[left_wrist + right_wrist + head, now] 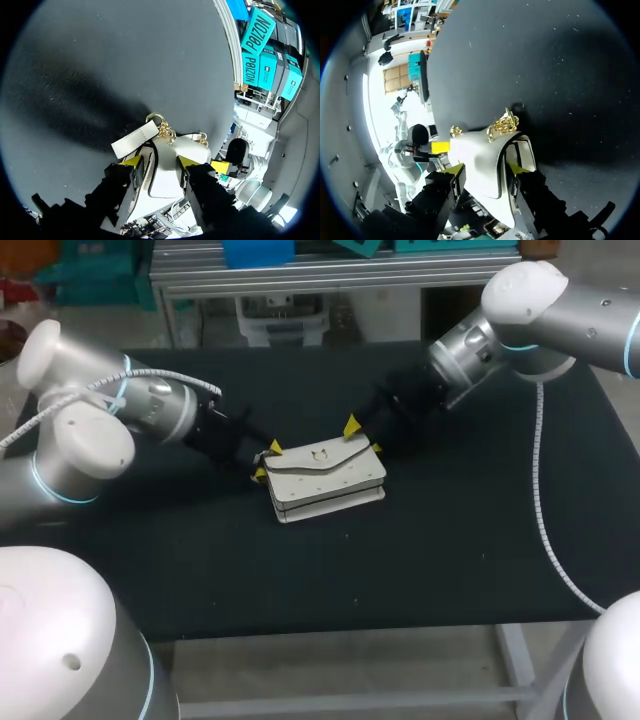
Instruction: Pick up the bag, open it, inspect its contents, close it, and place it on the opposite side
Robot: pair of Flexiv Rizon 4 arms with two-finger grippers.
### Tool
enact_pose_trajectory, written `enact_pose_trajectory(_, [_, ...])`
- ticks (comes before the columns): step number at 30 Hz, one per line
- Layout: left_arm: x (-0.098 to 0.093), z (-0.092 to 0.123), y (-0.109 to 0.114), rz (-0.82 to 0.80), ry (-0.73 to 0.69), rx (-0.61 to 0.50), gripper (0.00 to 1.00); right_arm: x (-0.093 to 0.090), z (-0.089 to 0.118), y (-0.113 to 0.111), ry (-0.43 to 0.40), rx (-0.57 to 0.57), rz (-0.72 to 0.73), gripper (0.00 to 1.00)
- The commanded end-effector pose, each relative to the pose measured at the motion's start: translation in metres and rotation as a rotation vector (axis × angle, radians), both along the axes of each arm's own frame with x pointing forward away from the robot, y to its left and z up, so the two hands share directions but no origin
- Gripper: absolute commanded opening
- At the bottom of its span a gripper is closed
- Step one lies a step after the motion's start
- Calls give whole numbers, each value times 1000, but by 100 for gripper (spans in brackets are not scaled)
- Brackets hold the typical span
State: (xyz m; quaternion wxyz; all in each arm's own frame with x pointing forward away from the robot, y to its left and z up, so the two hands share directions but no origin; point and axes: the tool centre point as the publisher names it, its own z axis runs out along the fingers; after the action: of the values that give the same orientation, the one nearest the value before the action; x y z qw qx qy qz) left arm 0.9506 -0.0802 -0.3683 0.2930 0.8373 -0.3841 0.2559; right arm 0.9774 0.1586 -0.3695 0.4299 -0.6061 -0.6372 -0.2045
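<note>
A small white leather handbag (325, 480) with a fold-over flap sits at the centre of the frame in the head view, on the black worktop (200, 570). Its flap faces up, with a small gold clasp (321, 453) in the middle of it.

The silver left arm (90, 430) comes in from the left edge of the frame, with the left tool (267, 461) at the bag's left end. The silver right arm (540, 320) comes in from the upper right corner, with the right tool (364, 437) at the bag's upper right corner.

Each wrist view shows its tool about half open, with a finger on either side of the handbag's end. The head view shows the bag resting on the worktop.

In the left wrist view, one end of the handbag lies directly ahead of the left tool. A gold ring with chain links (162, 129) hangs at that end, and a white paper tag (134, 140) lies just beside the ring. The right tool shows past the bag's far end.

In the right wrist view, the opposite end of the handbag lies ahead of the right tool. The flap's dark-edged curve is in plain sight there, and a gold chain fitting (503, 123) sits at the bag's corner. The left tool shows beyond the bag.
</note>
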Motion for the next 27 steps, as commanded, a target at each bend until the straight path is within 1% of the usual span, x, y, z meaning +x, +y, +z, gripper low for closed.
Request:
enact_pose_trajectory(1, [6,-7,-3,6,3,0,7,2,-2,5,36,9,64,33])
enact_pose_trajectory(2, [7,-7,-3,6,4,-1,0,1,-3,6,32,11,67,19])
enact_pose_trajectory(3, [8,-8,-3,8,2,-1,0,0,-3,8,29,10,71,7])
enact_pose_trajectory(4, [8,-8,-3,8,0,-1,0,-1,-3,9,25,12,75,0])
enact_pose_trajectory(8, [12,-11,-5,-6,-35,4,0,-6,-4,10,-44,8,80,0])
enact_pose_trajectory(10, [15,-13,-5,-14,-64,5,0,-10,-3,13,-104,-1,84,0])
enact_pose_trajectory(13, [18,-15,-5,-38,-109,-5,0,-16,-4,14,-141,6,66,0])
enact_pose_trajectory(14, [19,-16,-5,-38,-124,-1,0,-18,-5,14,-155,0,56,13])
enact_pose_trajectory(15, [20,-17,-5,-44,-145,-1,0,-20,-6,14,-164,7,47,19])
enact_pose_trajectory(16, [20,-18,-5,-48,-153,-5,0,-21,-7,14,-171,7,39,23])
enact_pose_trajectory(17, [21,-19,-5,-47,-149,-3,2,-22,-8,13,-179,2,30,30])
enact_pose_trajectory(18, [21,-19,-5,-52,-156,-5,11,-23,-9,13,-185,4,21,37])
enact_pose_trajectory(19, [22,-19,-5,-52,-155,-6,14,-24,-9,12,-194,7,8,40])
enact_pose_trajectory(21, [22,-18,-4,-50,-148,-10,23,-25,-10,10,-206,7,-10,41])
enact_pose_trajectory(23, [21,-17,-3,-48,-138,-16,36,-25,-10,7,-215,13,-30,42])
enact_pose_trajectory(27, [19,-13,-1,-44,-95,-27,48,-24,-8,4,-224,15,-53,42])
